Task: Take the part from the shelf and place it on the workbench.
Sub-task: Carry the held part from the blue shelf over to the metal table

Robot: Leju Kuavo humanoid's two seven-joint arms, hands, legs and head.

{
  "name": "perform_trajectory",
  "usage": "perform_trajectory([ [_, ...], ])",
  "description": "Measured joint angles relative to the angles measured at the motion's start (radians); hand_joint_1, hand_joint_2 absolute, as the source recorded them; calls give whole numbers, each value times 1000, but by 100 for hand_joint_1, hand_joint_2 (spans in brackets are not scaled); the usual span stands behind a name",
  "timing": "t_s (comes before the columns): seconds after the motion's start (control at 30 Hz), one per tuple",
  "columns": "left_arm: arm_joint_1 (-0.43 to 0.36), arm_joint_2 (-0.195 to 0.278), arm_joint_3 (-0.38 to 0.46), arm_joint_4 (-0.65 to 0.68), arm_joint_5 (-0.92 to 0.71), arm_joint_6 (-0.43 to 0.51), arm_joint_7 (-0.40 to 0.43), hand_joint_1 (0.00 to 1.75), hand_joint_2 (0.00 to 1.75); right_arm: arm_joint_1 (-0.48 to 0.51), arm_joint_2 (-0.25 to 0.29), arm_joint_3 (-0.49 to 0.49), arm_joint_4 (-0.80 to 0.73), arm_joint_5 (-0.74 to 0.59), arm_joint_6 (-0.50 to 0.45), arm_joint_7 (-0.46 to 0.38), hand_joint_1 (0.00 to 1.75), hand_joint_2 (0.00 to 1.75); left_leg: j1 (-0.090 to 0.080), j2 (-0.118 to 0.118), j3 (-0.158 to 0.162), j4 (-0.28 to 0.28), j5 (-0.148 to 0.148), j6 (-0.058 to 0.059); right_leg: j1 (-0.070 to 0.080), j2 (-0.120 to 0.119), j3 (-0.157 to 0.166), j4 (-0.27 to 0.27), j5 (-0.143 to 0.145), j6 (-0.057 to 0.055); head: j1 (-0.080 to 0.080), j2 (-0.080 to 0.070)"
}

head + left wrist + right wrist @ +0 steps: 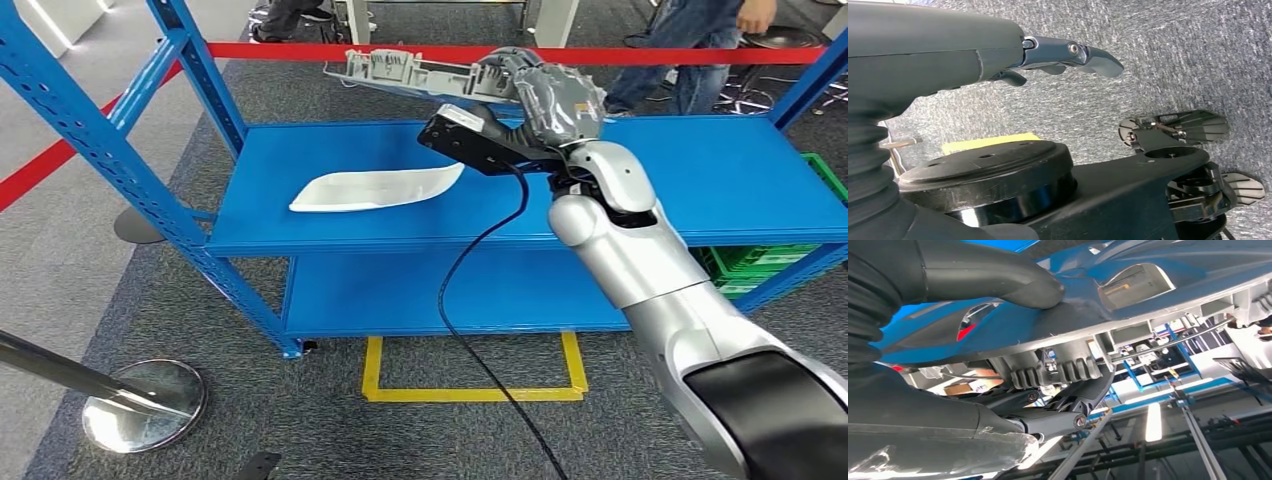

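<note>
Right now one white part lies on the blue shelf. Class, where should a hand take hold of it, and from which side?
Grip the white part at its broad left end, coming from the front edge of the blue shelf. It lies flat and long, tapering to a thin point at the right, so the wide end probably gives the fingers more to close on. The right hand already holds a grey part.

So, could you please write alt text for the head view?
The robot's right hand holds a long grey ribbed plastic part above the blue metal shelf, where a white curved plastic part lies.
</note>
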Motion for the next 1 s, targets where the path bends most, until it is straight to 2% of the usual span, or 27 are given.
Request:
perform_trajectory([
  [0.2, 1, 0, 1, 0, -1, 4, 3, 0, 175, 23, -14, 13, -40, -17, -9, 4, 175, 175, 0, 0, 0, 0, 0, 0, 0, 0, 0, 0, 0, 0, 0, 0],
  [0.77, 16, 3, 1, 0, -7, 13, 10, 0, 175, 175, -67, 28, -160, -40, -97, -8, 175, 175, 0, 0, 0, 0, 0, 0, 0, 0, 0, 0, 0, 0, 0, 0],
  [1.0, 17, 3, 1, 0, -6, 13, 9, 0, 175, 193, -76, 28, -183, -40, -101, -8, 175, 175, 0, 0, 0, 0, 0, 0, 0, 0, 0, 0, 0, 0, 0, 0],
])
